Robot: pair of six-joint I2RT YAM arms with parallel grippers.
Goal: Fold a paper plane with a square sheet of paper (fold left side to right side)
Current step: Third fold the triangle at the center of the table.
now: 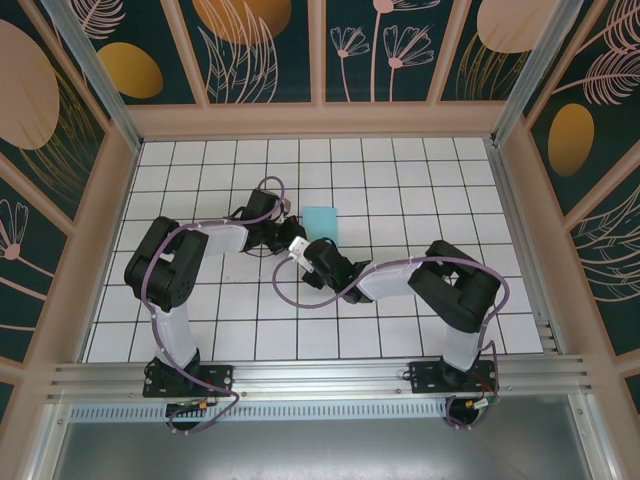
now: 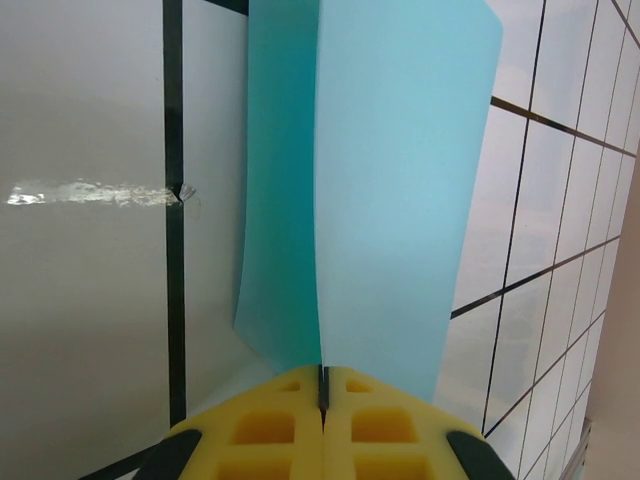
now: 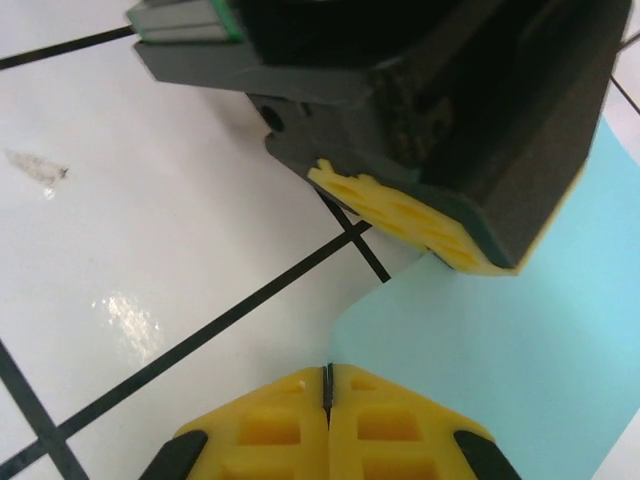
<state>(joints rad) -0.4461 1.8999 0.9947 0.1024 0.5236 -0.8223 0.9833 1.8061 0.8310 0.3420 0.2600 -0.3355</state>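
The square sheet of paper [image 1: 323, 219] is turquoise and lies on the white grid table just past both wrists. In the left wrist view the paper [image 2: 400, 180] rises bent from between my yellow fingertips; my left gripper [image 2: 323, 385] is shut on its edge. My left gripper [image 1: 287, 220] sits at the sheet's left side. In the right wrist view my right gripper [image 3: 328, 375] is shut, with the curved edge of the paper [image 3: 500, 340] running into the slit between its tips. The left gripper's yellow fingers [image 3: 400, 215] hold the sheet just beyond. My right gripper [image 1: 299, 246] is at the sheet's near left corner.
The table [image 1: 400, 320] is a white grid with black lines, walled by wooden-framed patterned panels [image 1: 270, 45]. A metal rail [image 1: 320, 375] runs along the near edge by the arm bases. The two wrists stand close together at mid-table.
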